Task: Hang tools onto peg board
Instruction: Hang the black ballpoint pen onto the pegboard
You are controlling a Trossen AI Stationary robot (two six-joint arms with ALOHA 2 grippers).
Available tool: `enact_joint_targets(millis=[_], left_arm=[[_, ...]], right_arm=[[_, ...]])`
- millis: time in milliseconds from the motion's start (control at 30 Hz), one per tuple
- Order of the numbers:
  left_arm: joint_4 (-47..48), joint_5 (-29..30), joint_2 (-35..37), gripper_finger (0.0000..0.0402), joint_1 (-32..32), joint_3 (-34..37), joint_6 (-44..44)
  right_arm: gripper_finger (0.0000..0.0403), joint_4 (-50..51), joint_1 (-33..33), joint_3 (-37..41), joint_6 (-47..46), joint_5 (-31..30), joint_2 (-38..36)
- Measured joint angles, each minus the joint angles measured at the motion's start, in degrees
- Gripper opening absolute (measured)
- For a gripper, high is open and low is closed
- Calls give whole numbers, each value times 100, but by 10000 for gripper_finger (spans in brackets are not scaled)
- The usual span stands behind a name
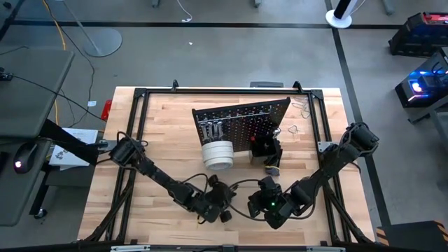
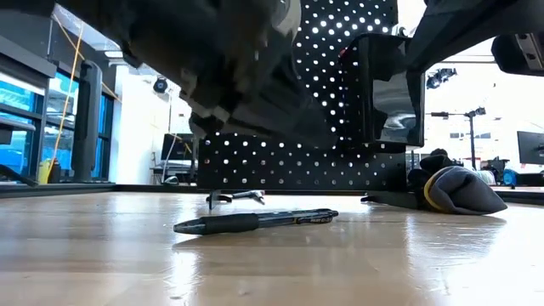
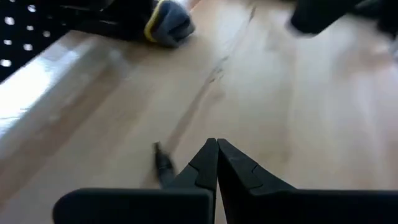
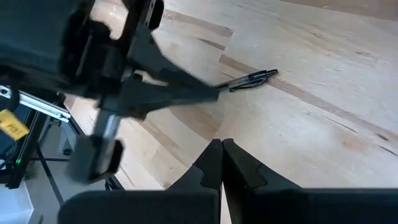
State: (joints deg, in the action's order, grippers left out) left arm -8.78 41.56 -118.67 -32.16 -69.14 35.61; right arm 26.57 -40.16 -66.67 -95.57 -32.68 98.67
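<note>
A slim dark pen-like tool (image 2: pixel 255 221) lies flat on the wooden table, in front of the upright black peg board (image 1: pixel 238 120). My left gripper (image 3: pixel 216 148) is shut, its tips well above that tool (image 3: pixel 163 163). My right gripper (image 4: pixel 222 144) is shut with nothing in it; it hovers above the table facing the left one. White tape rolls (image 1: pixel 218 154) show at the board's front left, and silver tools (image 1: pixel 212 129) on its face. A black and grey glove bundle (image 2: pixel 463 189) lies at the board's foot, below the black bin (image 2: pixel 391 89). My left gripper's shut fingertips (image 4: pixel 210 93) come slanting down above the table toward the end of the pen-like tool (image 4: pixel 225 86). They do not touch it. The tool lies flat on the table.
A small wrench (image 2: pixel 238 197) lies on the table close to the board's foot. The black table frame (image 1: pixel 140 94) runs round the tabletop. Bare wood stretches between the grippers and the near edge.
</note>
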Motion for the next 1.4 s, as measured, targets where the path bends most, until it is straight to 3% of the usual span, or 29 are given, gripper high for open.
enact_joint_targets(millis=[233,500,767,933,1033,1200,1400], left_arm=[[911,243,-31,0,139,9,-45],[930,194,-83,0,460,4,12],[848,-556,-216,0,594,4,200],[820,-1033,-432,0,587,-20,1042],[796,-968,-449,0,488,-19,1612],[139,-1108,-439,0,281,5,1492],[177,-1247,-440,0,43,-208,1343]], right_arm=[[0,-4,-3,0,-210,30,0],[0,-57,-2,0,-337,30,0],[0,-127,-2,0,-492,32,2],[0,-147,-2,0,-493,28,2],[0,-194,-27,0,-468,9,2],[0,-239,-119,0,-444,-6,2],[0,-269,-267,0,-297,-32,2]])
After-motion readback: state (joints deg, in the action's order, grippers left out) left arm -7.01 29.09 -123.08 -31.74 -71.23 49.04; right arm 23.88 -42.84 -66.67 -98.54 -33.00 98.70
